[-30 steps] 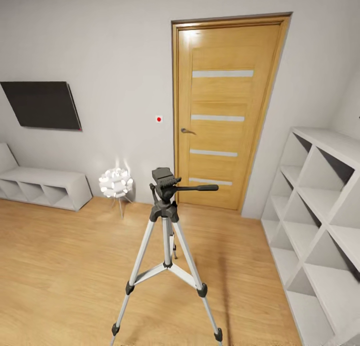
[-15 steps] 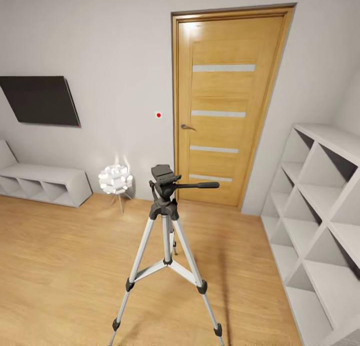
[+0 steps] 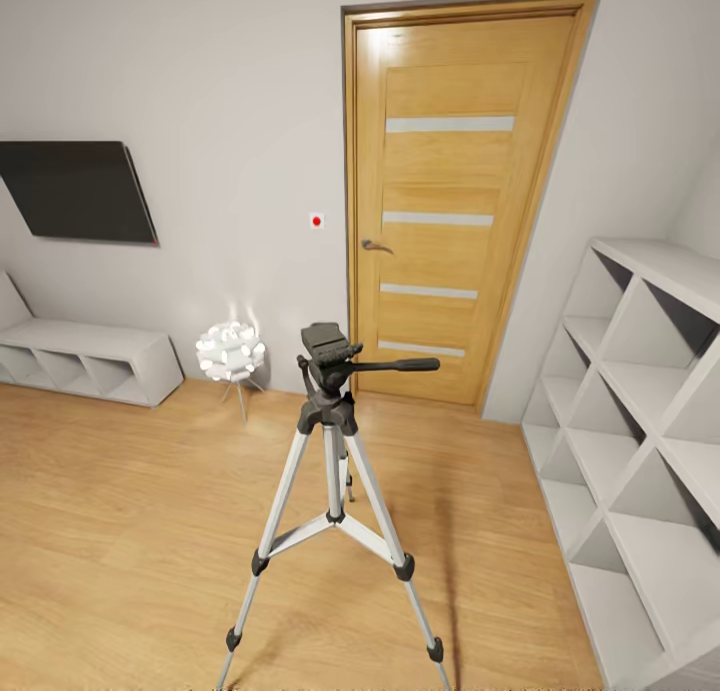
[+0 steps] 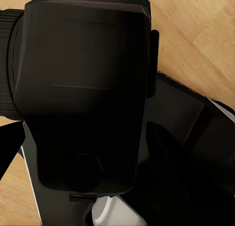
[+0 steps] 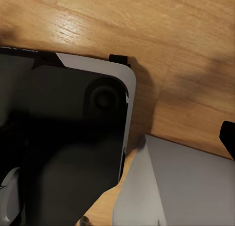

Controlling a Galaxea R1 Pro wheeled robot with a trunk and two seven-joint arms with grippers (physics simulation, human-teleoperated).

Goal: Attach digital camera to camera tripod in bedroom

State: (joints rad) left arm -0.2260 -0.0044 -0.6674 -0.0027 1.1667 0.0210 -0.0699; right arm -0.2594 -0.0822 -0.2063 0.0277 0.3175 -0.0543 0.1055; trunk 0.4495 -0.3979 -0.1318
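Head view: I see the camera tripod (image 3: 335, 471) upright on plank floor (image 3: 120, 511) before the wooden door (image 3: 455, 211). Grippers' state: I cannot tell.

The camera tripod (image 3: 333, 491) has its front feet cut off by the head view's lower edge.
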